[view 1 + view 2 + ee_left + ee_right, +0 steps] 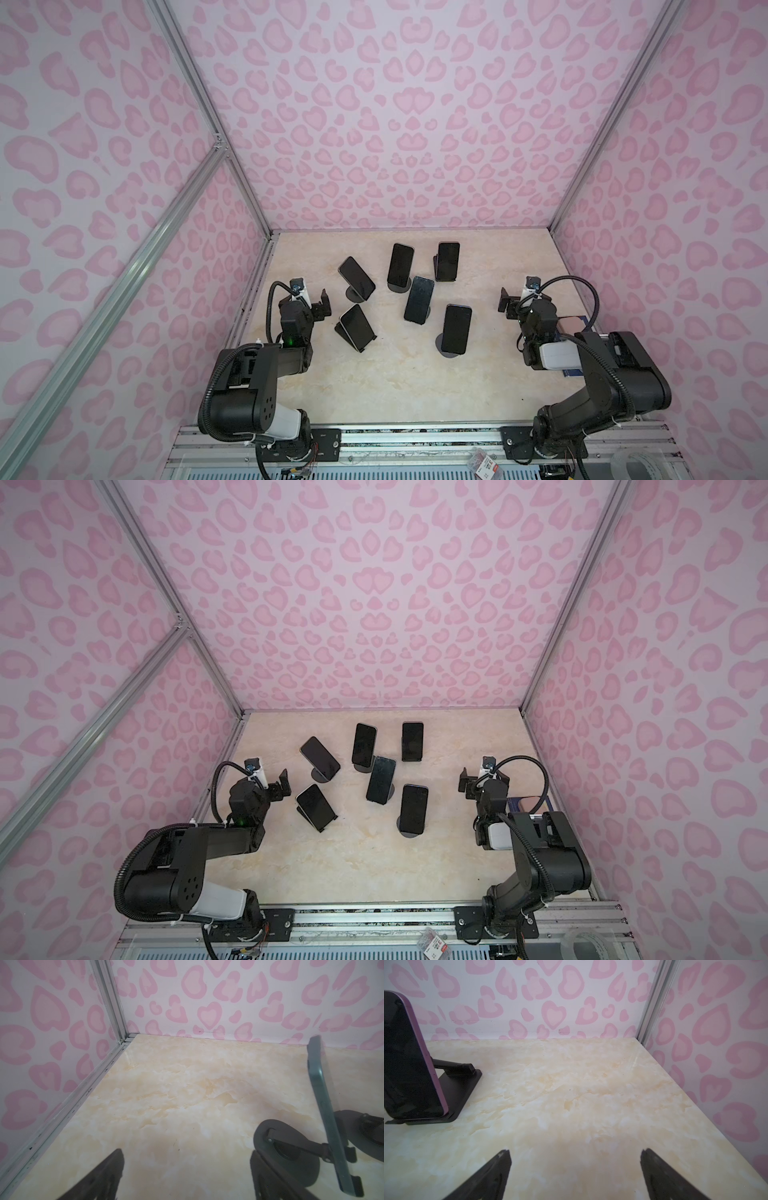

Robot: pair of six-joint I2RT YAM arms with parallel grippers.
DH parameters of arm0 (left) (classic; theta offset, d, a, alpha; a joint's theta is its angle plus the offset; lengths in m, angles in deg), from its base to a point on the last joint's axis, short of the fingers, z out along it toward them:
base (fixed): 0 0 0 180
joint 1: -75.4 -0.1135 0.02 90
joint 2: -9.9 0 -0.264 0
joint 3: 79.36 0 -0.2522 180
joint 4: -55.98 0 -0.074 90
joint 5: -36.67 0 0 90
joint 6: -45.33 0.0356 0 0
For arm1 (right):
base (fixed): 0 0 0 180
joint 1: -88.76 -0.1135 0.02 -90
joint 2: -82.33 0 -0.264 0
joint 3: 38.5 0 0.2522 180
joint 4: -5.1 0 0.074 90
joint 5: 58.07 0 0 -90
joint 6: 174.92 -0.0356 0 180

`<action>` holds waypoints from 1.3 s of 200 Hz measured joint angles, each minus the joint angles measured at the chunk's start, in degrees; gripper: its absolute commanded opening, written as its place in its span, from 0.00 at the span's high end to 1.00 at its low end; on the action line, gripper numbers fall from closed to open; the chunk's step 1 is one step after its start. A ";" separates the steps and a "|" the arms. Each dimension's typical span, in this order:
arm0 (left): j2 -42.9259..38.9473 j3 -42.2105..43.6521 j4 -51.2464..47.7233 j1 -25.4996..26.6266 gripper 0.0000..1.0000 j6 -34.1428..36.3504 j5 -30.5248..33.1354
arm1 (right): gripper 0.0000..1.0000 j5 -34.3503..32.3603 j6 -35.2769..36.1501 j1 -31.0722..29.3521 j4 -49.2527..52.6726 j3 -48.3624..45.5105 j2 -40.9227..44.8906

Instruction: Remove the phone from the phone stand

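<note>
Beige marbled tabletop (374,374) is carrying six dark-screened phones (419,299), all leaning on stands in a loose cluster toward the back of the cell. None of them is lying off its stand.

On the cluster's left side, the left gripper (325,306) is hovering near the closest stands with its jaws spread wide and nothing between them. Its wrist view is showing a teal-edged phone (324,1105) edge-on, resting in the lip of a grey round-based stand (268,1132), close to the fingertips but apart from them.

Over on the other side, the right gripper (508,305) is hanging equally spread and empty, well apart from the cluster. Its wrist view is catching a purple-edged phone (411,1064) sitting tilted back on a black flat-plate stand (463,1084).

By my reading the job is only just starting: nothing is being held, so the approach, the pinch and the lift off the stand are all still waiting (which handset is meant, the task is not saying). Under the right arm a pinkish flat slab (525,802) is peeking out; it may be a handset already set aside, but it is too hidden to tell.
</note>
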 measured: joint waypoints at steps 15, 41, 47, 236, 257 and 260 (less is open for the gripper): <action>0.00 0.00 0.00 0.00 0.02 0.00 0.00 | 0.00 -0.02 0.00 0.00 0.00 0.00 0.00; 0.00 0.00 0.00 0.00 0.02 0.00 0.00 | 0.00 -0.02 0.00 0.00 0.00 0.00 0.00; 0.00 0.00 0.00 0.00 0.02 0.00 0.00 | 0.00 -0.02 0.00 0.00 0.00 0.00 0.00; 0.00 0.00 0.00 -0.02 0.02 0.00 -0.02 | 0.00 -2.10 0.61 -1.16 -0.02 -0.09 0.00; 0.00 0.00 0.00 0.00 0.02 0.00 -0.02 | 0.00 -2.10 0.61 -1.16 -0.02 -0.09 0.00; 0.00 0.00 0.00 0.00 0.02 0.00 -0.02 | 0.00 -2.10 0.61 -1.16 -0.02 -0.09 0.00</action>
